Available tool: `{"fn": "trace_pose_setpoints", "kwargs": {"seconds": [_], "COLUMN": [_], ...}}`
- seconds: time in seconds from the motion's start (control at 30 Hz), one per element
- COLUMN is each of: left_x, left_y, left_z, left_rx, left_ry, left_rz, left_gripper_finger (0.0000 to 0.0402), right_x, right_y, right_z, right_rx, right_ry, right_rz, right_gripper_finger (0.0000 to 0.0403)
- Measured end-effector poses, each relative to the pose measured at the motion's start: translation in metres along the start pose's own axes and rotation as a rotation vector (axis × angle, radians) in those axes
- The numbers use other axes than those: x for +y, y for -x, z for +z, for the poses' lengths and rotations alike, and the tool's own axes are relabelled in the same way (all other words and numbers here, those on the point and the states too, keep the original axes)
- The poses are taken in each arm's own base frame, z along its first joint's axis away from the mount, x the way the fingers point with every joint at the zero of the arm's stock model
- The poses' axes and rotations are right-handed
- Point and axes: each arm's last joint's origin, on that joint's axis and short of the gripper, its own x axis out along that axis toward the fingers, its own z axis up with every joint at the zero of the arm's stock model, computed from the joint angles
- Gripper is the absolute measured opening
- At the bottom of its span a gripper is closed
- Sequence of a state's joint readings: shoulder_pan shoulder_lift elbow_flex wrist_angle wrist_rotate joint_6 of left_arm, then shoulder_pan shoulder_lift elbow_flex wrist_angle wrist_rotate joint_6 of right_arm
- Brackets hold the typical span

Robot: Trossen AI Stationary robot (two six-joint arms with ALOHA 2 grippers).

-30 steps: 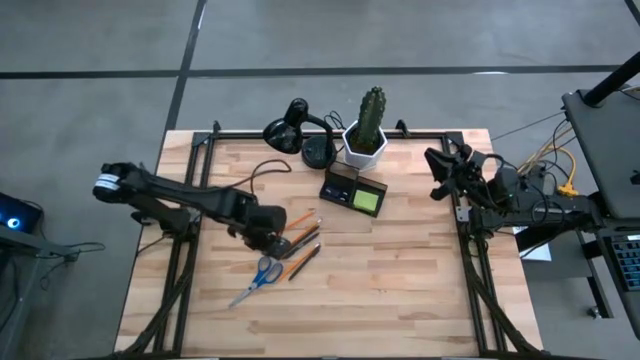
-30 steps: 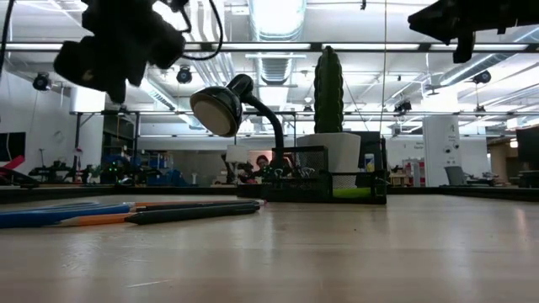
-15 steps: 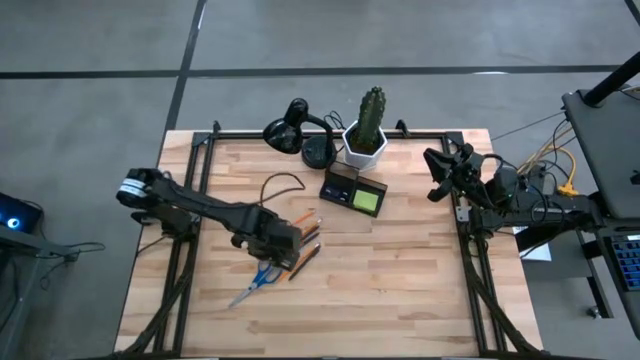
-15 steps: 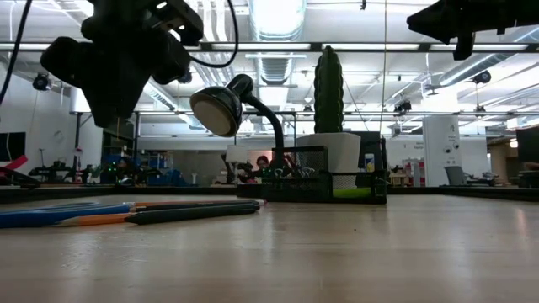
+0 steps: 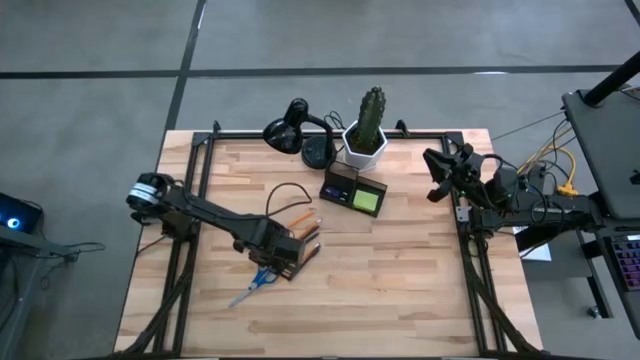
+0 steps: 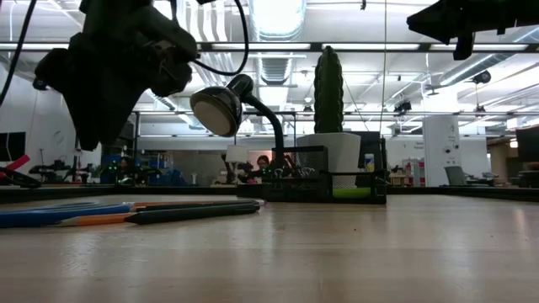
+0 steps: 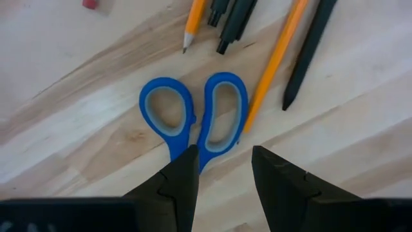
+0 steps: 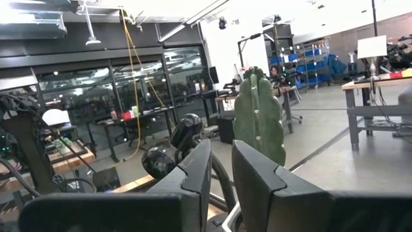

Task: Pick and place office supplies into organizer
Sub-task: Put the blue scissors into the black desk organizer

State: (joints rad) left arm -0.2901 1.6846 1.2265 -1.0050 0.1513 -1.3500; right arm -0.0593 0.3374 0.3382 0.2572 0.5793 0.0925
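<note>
Left gripper (image 7: 223,169) spread, hovering over blue-handled scissors (image 7: 194,120) lying amid pencils (image 7: 276,59) near desk (image 5: 400,290) centre. Organizer (image 5: 354,189) toward far edge. Right gripper (image 8: 221,169) at right edge, nearly pressed together, empty.

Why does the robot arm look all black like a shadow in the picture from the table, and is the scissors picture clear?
In the low view, bright ceiling lights behind turn the left gripper and cactus into silhouettes, and the near table is blurry. In the left wrist view, the scissors look sharp and evenly lit; the dark fingers are slightly soft.
</note>
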Motion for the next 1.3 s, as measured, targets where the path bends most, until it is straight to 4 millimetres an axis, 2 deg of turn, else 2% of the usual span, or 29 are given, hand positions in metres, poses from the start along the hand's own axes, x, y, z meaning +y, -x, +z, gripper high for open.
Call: {"fn": "trace_pose_setpoints", "kwargs": {"seconds": [0.53,0.8,0.93,1.3], "left_x": [0.004,0.001,0.003,0.000], "left_y": [-0.009,-0.019,-0.021,-0.041], "left_z": [0.000,0.002,0.002,0.006], "left_rx": [0.008,-0.003,0.000,0.016], "left_ry": [0.001,-0.009,-0.006,-0.025], "left_rz": [0.031,-0.038,-0.019,0.046], "left_gripper_finger": [0.0129,0.0174,0.0194,0.0197], "right_x": [0.000,0.000,0.000,0.000], "right_y": [0.000,0.000,0.000,0.000], "right_z": [-0.003,-0.003,-0.002,-0.002], "right_rx": [0.022,0.022,0.021,0.021], "right_ry": [0.015,0.063,0.063,0.065], "right_rz": [-0.002,-0.001,-0.001,-0.001], "right_gripper_finger": [0.0053,0.0053,0.0053,0.0053]}}
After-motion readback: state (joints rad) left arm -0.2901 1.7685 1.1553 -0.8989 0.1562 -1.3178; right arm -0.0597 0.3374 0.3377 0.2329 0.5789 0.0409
